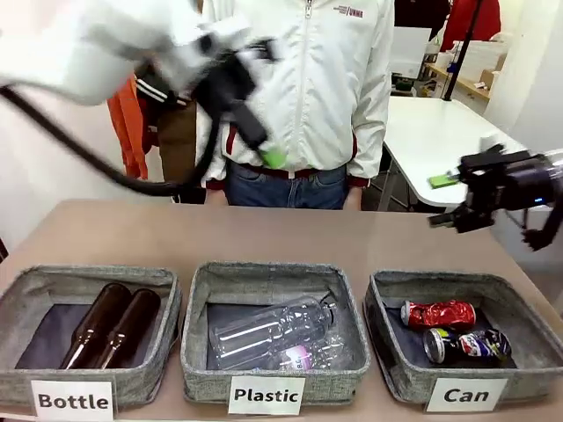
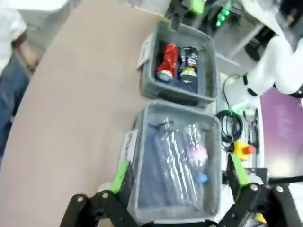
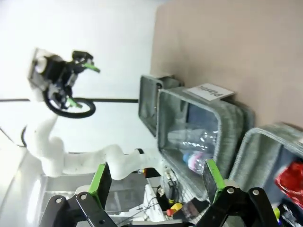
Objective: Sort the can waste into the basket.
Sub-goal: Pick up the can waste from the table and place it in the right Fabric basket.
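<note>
Red and dark cans (image 1: 438,314) (image 1: 468,344) lie inside the basket (image 1: 392,352); both claws (image 1: 264,132) (image 1: 450,200) hang wide, empty; best lift clear above it.

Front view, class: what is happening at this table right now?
Sorting looks finished. Both cans, the crushed red can and the dark printed can, lie in the basket labelled "Can". The left hand and right hand hang raised above the table, open and holding nothing. A person stands at the far side, not touching anything.
</note>
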Controlling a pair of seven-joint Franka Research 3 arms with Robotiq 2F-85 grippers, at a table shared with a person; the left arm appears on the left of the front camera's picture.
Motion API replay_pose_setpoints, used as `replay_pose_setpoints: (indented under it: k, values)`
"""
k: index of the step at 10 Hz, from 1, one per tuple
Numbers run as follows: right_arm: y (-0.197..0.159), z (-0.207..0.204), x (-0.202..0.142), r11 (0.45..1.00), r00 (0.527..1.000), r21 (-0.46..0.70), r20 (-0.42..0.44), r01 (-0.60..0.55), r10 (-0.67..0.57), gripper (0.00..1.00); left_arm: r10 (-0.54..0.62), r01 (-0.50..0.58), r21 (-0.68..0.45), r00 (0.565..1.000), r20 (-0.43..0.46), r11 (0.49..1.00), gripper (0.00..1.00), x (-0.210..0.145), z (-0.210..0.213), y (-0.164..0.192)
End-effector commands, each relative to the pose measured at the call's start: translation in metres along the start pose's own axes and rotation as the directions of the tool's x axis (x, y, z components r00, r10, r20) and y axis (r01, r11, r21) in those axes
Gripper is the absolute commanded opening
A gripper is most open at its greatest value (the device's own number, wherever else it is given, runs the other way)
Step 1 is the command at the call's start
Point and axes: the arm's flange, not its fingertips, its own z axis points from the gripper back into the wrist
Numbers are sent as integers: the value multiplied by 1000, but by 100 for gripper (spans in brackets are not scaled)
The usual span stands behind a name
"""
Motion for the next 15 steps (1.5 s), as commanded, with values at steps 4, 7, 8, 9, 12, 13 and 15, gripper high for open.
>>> replay_pose_setpoints:
  k: [4, 7, 8, 9, 12, 13, 15]
  values:
    - [21, -44, 19, 988, 995, 117, 18, 96, -99, 100, 369, -332, -168, 878, 305, 928, 100, -213, 113, 59]
    - [27, -41, 30, 991, 998, 118, -32, 58, -54, 100, 448, -292, -366, 754, 480, 883, 100, -304, 117, 85]
    - [22, -45, 17, 992, 998, 110, -6, 66, -66, 100, 420, -360, -228, 843, 335, 905, 100, -275, 125, 71]
    - [22, -45, 17, 992, 998, 110, -6, 66, -66, 100, 420, -360, -228, 843, 335, 905, 100, -275, 125, 71]
    - [22, -45, 17, 992, 998, 110, -6, 66, -66, 100, 420, -360, -228, 843, 335, 905, 100, -275, 125, 71]
    - [22, -45, 17, 992, 998, 110, -6, 66, -66, 100, 420, -360, -228, 843, 335, 905, 100, -275, 125, 71]
    - [22, -45, 17, 992, 998, 110, -6, 66, -66, 100, 420, -360, -228, 843, 335, 905, 100, -275, 125, 71]
